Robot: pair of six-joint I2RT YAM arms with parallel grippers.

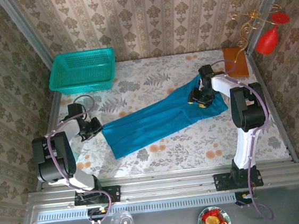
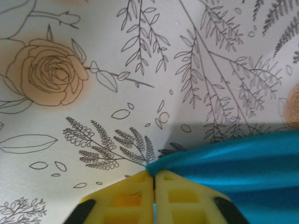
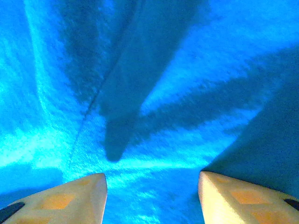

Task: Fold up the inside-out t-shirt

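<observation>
Soft teal t-shirt [image 1: 156, 121], long rumpled strip; left pincer [image 2: 153, 174] clamped on its edge; right pincer [image 3: 152, 181] apart

We see beige damask-pattern wallpaper [image 1: 150, 15] on three sides, framed by silver metal corner posts [image 1: 29, 33]. Below lies a white tabletop printed with grey leaves and orange roses [image 1: 159, 154], evenly lit. A turquoise plastic mesh basket [image 1: 82, 71] sits at its far left corner and a brown rectangular board [image 1: 236, 61] at the far right, beneath a gold wire stand hung with red ornaments [image 1: 267, 39]. A ribbed aluminium rail [image 1: 168, 185] edges the near side. In front of it we find a clear drinking glass [image 1: 122, 222] and a small bowl of red and yellow pieces [image 1: 214, 220].
</observation>
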